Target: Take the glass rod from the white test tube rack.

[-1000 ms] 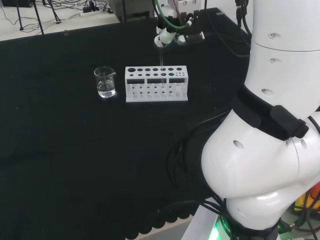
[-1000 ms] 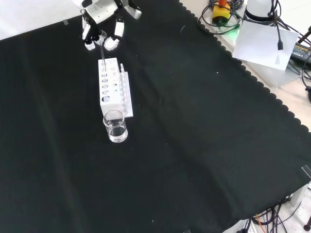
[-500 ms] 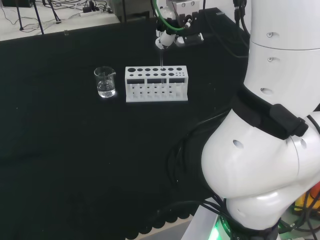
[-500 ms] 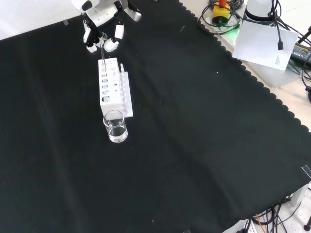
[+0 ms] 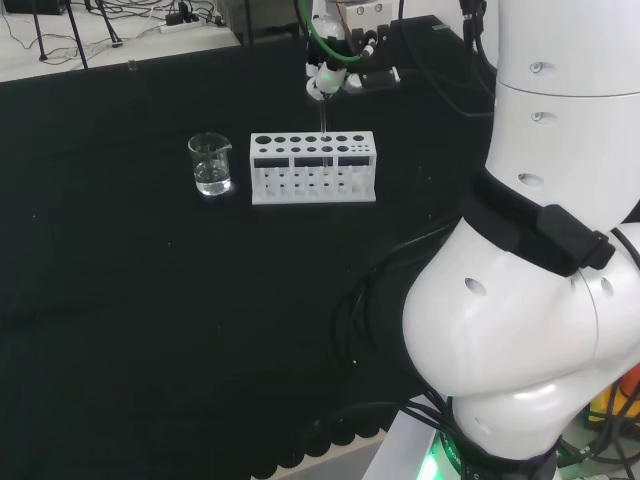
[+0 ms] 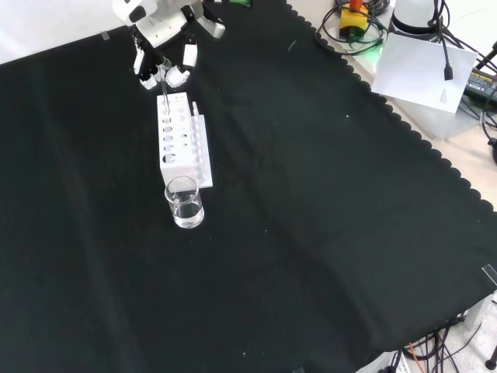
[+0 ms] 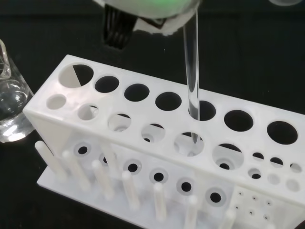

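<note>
A: Compared with a second ago: hand (image 5: 328,78) slightly lower above the white rack (image 5: 313,167) in the head view, glass rod (image 7: 192,76) not drawn up yet. Grasp under way, likely.

B: Position of rod?

A: Upright, its top between the curled fingers (image 6: 167,74), not yet gripped; lower end still inside a back-row hole near the rack's middle, seen in the wrist view. Directly beneath the hand. Beaker (image 6: 184,202) of water just beside the rack, untouched.
</note>
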You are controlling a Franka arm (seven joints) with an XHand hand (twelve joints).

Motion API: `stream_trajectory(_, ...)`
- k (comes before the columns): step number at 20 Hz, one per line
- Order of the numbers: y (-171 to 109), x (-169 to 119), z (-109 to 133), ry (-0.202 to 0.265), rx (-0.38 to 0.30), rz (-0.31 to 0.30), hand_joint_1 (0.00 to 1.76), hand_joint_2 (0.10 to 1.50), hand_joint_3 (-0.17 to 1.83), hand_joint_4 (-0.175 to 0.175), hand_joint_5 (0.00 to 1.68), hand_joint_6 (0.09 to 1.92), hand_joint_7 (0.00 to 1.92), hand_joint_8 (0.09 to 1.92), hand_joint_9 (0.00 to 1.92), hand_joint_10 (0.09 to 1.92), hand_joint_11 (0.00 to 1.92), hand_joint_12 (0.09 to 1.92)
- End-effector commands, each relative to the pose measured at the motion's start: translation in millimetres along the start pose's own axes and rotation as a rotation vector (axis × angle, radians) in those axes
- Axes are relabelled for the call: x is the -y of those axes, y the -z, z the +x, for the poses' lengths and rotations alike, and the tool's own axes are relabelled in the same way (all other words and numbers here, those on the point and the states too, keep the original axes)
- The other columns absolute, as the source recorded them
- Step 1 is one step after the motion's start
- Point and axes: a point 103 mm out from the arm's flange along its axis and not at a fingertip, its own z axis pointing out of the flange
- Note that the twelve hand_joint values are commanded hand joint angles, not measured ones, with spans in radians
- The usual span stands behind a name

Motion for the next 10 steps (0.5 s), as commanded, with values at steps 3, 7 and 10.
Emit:
stream_trajectory(3, 2, 2, 2, 0.0, 0.07, -0.133, 1.29, 0.82, 0.42, -0.175, 1.11, 0.69, 1.26, 0.78, 1.62, 0.61, 1.45, 0.69)
stream_trajectory(7, 10, 4, 6, 0.025, 0.09, -0.2, 1.32, 0.68, 0.64, -0.175, 1.19, 0.59, 1.34, 0.78, 1.65, 0.66, 1.46, 0.72)
stream_trajectory(10, 25, 9, 14, 0.051, 0.092, -0.254, 1.32, 0.65, 0.66, -0.175, 1.21, 0.53, 1.36, 0.76, 1.68, 0.64, 1.49, 0.76)
